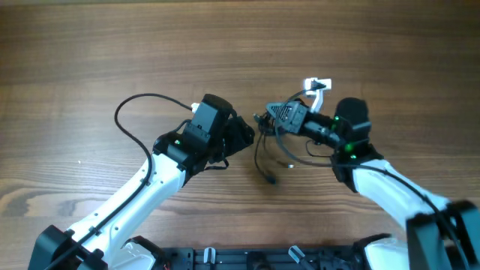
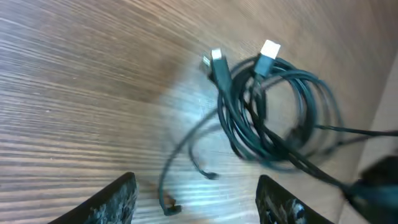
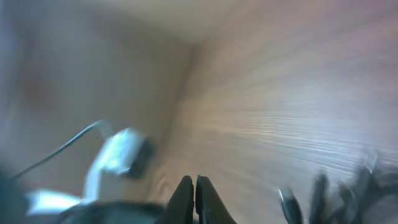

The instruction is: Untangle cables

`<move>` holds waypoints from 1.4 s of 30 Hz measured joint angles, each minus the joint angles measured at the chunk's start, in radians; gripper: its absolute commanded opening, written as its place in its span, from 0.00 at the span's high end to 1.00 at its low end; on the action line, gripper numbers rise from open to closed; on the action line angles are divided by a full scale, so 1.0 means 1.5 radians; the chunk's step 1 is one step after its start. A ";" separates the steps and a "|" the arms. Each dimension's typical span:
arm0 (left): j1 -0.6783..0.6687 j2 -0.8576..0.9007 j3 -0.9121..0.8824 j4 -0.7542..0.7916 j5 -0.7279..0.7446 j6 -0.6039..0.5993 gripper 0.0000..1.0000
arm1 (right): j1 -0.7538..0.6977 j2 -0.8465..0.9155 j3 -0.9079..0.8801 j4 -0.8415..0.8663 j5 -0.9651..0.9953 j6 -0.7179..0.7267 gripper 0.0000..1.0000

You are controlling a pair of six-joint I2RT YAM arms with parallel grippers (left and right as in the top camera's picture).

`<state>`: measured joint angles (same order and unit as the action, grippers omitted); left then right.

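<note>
Left gripper point(image 2: 196, 194) released, empty, at bottom of left wrist frame; beyond, centre right, cables point(image 2: 280, 118) coiled in the air, two pale plugs point(image 2: 270, 50) uppermost. Right gripper point(image 3: 194, 190) clenched; grip on any cord impossible to tell. Only from overhead: both grippers close together at frame centre, cables beside them.

Right wrist view all smear: cables point(image 3: 329, 190) just dark streaks, cut by bottom edge; pale lump point(image 3: 121, 155) at left unreadable. Overhead, right gripper point(image 1: 264, 120) covers part of them; any pinched cord impossible to tell. Fingers point(image 2: 115, 200) of left gripper point(image 2: 196, 193) cropped below.
</note>
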<state>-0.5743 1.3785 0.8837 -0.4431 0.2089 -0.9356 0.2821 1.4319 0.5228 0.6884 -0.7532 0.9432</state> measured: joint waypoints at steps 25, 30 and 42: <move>-0.039 0.155 0.000 0.160 0.194 -0.459 0.96 | 0.000 -0.087 0.000 0.027 -0.107 -0.037 0.95; -0.032 0.168 0.001 0.156 0.163 -0.350 0.96 | -0.012 -0.087 0.000 0.001 -0.113 -0.058 0.95; 0.102 -0.078 0.005 -0.042 -0.018 0.129 0.96 | -0.285 -0.090 0.004 -0.377 -0.125 -0.066 0.52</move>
<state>-0.4210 1.2621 0.8909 -0.5056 0.1825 -0.7425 -0.1455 1.2972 0.5293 0.1223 -0.9413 0.8444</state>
